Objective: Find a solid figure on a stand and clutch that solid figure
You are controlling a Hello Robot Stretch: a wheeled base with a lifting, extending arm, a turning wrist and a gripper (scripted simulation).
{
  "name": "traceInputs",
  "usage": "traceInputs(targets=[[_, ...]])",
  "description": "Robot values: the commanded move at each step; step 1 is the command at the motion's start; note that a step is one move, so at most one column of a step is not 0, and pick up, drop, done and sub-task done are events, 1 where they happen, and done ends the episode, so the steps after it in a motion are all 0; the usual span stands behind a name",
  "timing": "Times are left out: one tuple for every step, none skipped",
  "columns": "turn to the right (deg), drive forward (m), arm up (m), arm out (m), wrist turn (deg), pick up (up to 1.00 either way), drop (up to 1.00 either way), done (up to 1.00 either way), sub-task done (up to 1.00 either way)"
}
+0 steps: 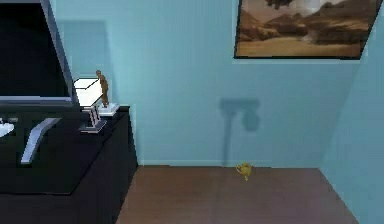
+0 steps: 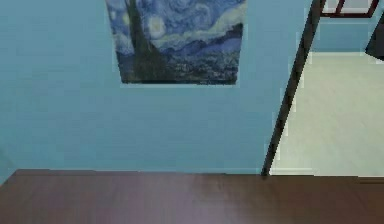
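At the dark surface's (image 1: 75, 160) far right corner, a small brown figure (image 1: 100, 84) upright on a pale base, just beside a white-shaded lamp (image 1: 88, 93). Toward the left edge, a black screen (image 1: 28, 50). Cannot tell how the fingers stand.

At left, black stand (image 1: 95, 175): bears television (image 1: 30, 50), white-shaded lamp (image 1: 88, 93) and small brown figure (image 1: 101, 84) at far right corner. Right of it, wood floor (image 1: 285, 200); small yellow thing (image 1: 244, 171) lying near far wall.
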Motion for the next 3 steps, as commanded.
traceInputs(targets=[[0.0,0.90,0.00,0.00,0.0,0.00,0.00,0.00,0.00],[-45.0,0.00,0.00,0.00,0.0,0.00,0.00,0.00,0.00],[-45.0,0.00,0.00,0.00,0.0,0.00,0.00,0.00,0.00]])
